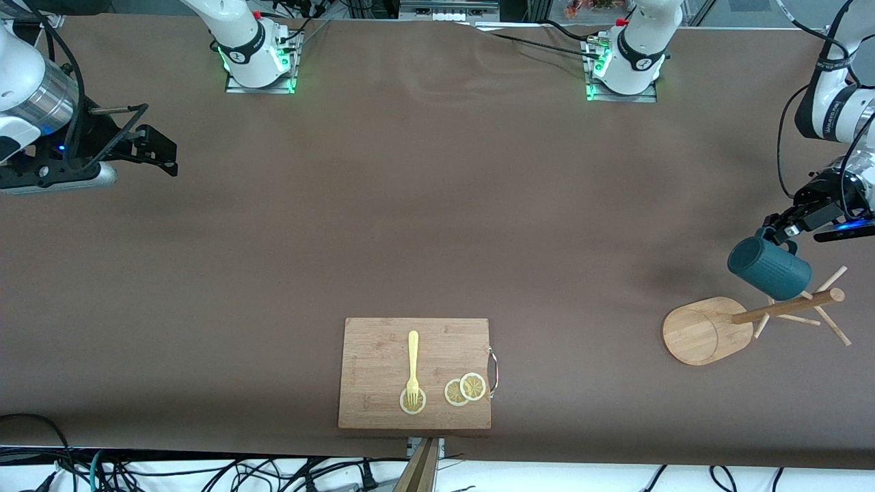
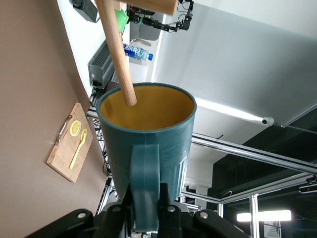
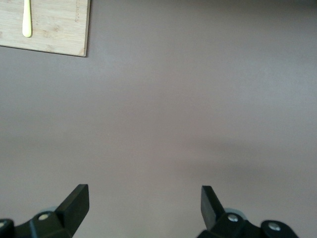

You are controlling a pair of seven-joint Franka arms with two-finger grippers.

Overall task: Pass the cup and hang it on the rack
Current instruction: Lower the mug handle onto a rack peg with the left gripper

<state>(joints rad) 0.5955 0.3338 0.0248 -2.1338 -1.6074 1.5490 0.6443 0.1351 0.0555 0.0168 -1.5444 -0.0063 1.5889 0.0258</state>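
Note:
The dark teal cup [image 1: 769,270] hangs tilted in the air over the rack [image 1: 697,331], at the left arm's end of the table. My left gripper [image 1: 779,232] is shut on its loop handle [image 2: 145,183]. In the left wrist view the cup [image 2: 146,139] shows its yellowish inside, and the tip of a wooden rack peg [image 2: 116,49] reaches into its mouth; the left gripper [image 2: 145,198] pinches the handle from both sides. The rack's pole [image 1: 786,307] and thin pegs stand just under the cup. My right gripper [image 1: 160,154] waits open at the right arm's end, and nothing sits between the jaws of the right gripper [image 3: 143,198].
A wooden cutting board [image 1: 383,355] lies near the table's front edge, mid-table, with a yellow fork [image 1: 413,362] and lemon slices [image 1: 465,389] on it. The board's corner [image 3: 49,25] shows in the right wrist view. Brown tabletop lies between board and rack.

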